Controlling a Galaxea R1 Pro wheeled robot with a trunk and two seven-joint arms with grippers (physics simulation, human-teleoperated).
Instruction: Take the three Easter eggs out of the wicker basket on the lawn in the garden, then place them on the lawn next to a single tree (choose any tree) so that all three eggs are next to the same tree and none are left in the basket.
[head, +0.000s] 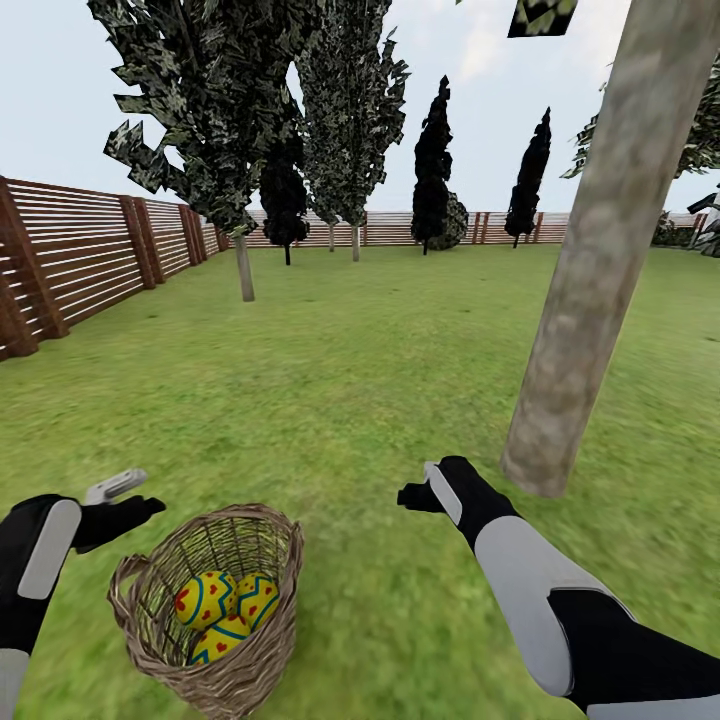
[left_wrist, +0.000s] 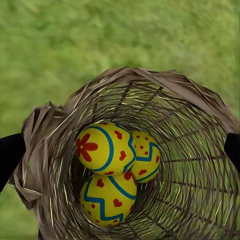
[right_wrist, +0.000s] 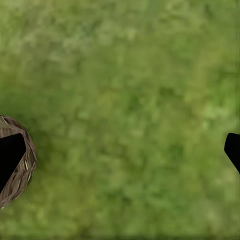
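Note:
The wicker basket (head: 235, 665) stands on the lawn (head: 350, 400) at the near left, tipped slightly. Three yellow Easter eggs lie in it: one with a red flower (left_wrist: 102, 148), one with a zigzag (left_wrist: 145, 155), one with hearts (left_wrist: 107, 200). In the head view they sit together at the basket's bottom (head: 225, 610). My left gripper (head: 125, 500) hovers open above and just left of the basket, and its fingers (left_wrist: 10, 157) are spread narrower than the rim. My right gripper (head: 428, 488) is open over bare grass to the right of the basket, near the tree trunk (head: 600, 260).
A brown slatted fence (head: 90, 260) runs along the left and far side. Dark cypress-like trees (head: 432, 170) and a thin-trunked leafy tree (head: 243, 268) stand further back. Grass stretches between the basket and the thick trunk's foot (head: 545, 470).

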